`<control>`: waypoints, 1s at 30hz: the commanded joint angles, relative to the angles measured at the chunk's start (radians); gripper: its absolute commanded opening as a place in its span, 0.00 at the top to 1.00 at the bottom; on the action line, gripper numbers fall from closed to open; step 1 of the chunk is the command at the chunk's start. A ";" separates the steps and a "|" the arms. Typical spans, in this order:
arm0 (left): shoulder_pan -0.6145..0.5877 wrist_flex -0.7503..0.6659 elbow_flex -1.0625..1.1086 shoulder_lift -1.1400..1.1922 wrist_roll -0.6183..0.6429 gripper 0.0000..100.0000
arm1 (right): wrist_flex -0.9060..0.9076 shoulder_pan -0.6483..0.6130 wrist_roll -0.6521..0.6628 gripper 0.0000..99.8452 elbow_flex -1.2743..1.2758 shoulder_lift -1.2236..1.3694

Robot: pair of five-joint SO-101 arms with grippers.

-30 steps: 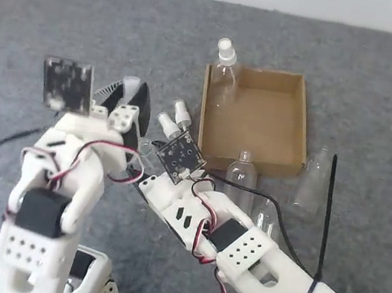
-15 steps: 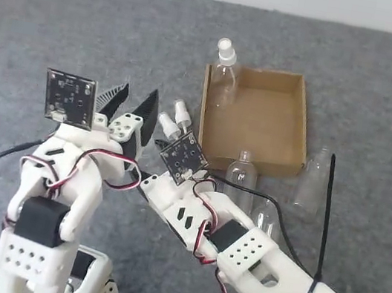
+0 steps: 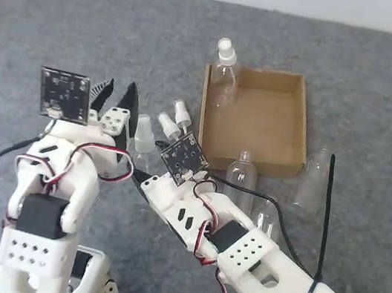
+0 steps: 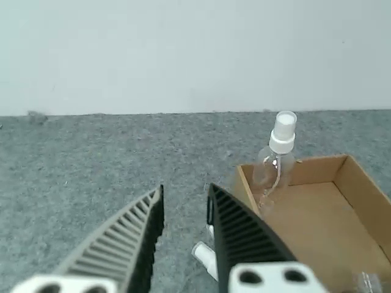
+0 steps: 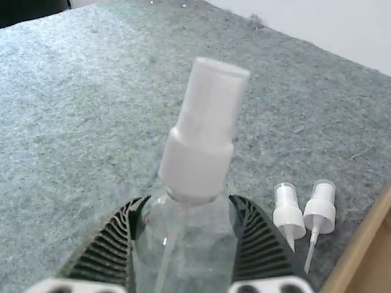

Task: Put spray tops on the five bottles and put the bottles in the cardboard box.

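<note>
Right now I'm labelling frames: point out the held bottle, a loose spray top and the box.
bottle point(image 5: 183, 223), right wrist view, clear shoulder.
spray top point(image 5: 289, 217), right wrist view, white collar.
box point(image 3: 261, 120), high view, brown floor.

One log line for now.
right gripper shut on capped bottle | left gripper open, empty | two spray tops loose by box

Left gripper point(image 3: 117, 93): one second ago its fingers were closed around the spray top point(image 3: 143, 126) on the bottle point(image 3: 142, 145); the fingers have since parted and released it; the gripper has drawn off toward the left edge of the tabletop and is now just beside the bottle, not touching it; the spray top, previously covered by the fingers, is now exposed on the bottle neck.
</note>
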 commanded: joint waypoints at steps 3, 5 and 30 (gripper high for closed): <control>0.058 -0.028 0.035 0.012 -0.072 0.91 | -0.019 0.018 -0.009 0.99 -0.012 -0.048; 0.058 -0.026 0.047 0.012 -0.081 0.91 | -0.019 0.019 -0.009 0.99 -0.012 -0.048; 0.138 0.109 -0.024 0.009 -0.115 0.97 | -0.016 0.096 -0.008 0.99 -0.029 -0.050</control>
